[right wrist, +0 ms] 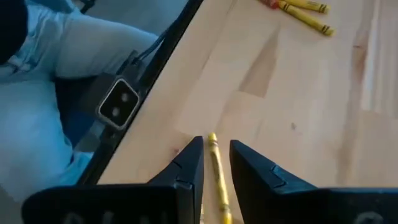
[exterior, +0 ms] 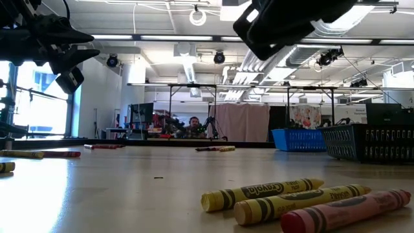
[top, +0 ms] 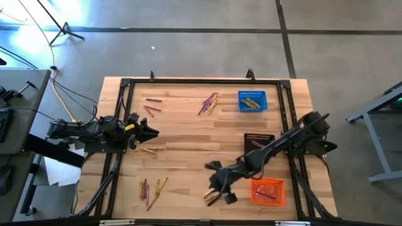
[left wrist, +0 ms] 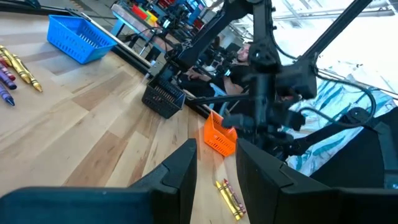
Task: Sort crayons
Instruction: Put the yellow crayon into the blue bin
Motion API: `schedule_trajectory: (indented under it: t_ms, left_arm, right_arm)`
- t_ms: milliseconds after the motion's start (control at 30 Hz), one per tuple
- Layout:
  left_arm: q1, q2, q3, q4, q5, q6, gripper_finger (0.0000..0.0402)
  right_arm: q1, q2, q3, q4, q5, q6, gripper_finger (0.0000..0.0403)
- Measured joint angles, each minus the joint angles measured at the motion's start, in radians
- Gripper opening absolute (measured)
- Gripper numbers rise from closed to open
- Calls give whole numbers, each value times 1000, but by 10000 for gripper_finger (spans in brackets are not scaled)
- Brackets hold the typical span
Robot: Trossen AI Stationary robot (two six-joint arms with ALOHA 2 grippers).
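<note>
Crayons lie loose on the wooden table in several clusters. One cluster point(top: 211, 197) is by the near edge; the low view shows it close up as two yellow crayons and one pink crayon point(exterior: 304, 197). My right gripper point(top: 215, 186) hangs open above this spot, clear of the table. Its wrist view shows a yellow crayon point(right wrist: 216, 168) lying flat on the wood, framed in the gap between the fingers point(right wrist: 186, 168). My left gripper point(top: 152, 132) waits open and level at the table's left side, holding nothing.
A blue basket point(top: 252, 100) holding yellow crayons stands at the far right, a black basket point(top: 259, 141) is in front of it, and an orange basket point(top: 269, 191) holding red crayons is near right. More crayons lie far centre point(top: 209, 102), far left point(top: 151, 107), left point(top: 151, 149) and near left point(top: 152, 187).
</note>
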Motion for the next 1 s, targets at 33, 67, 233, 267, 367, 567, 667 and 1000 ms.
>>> schedule_trajectory:
  t_ms: [33, 67, 233, 267, 367, 567, 667, 1000]
  left_arm:
    - [0, 0, 0, 0, 0, 0, 99]
    - [0, 0, 0, 0, 0, 0, 99]
    - [0, 0, 0, 0, 0, 0, 99]
    - [0, 0, 0, 0, 0, 0, 99]
    - [0, 0, 0, 0, 0, 0, 99]
    - [0, 0, 0, 0, 0, 0, 99]
    - [0, 0, 0, 0, 0, 0, 99]
    - [0, 0, 0, 0, 0, 0, 99]
  right_arm:
    - [5, 23, 0, 27, 11, 21, 62]
    - [9, 46, 0, 45, 13, 37, 62]
    - [13, 124, -1, 145, 12, 28, 62]
    - [13, 129, 2, 145, 14, 7, 62]
    - [13, 136, 2, 118, 18, -34, 62]
    - [13, 144, 1, 24, 18, -37, 62]
    - [15, 144, 2, 31, 18, -38, 62]
    - [15, 197, 2, 46, 24, -42, 62]
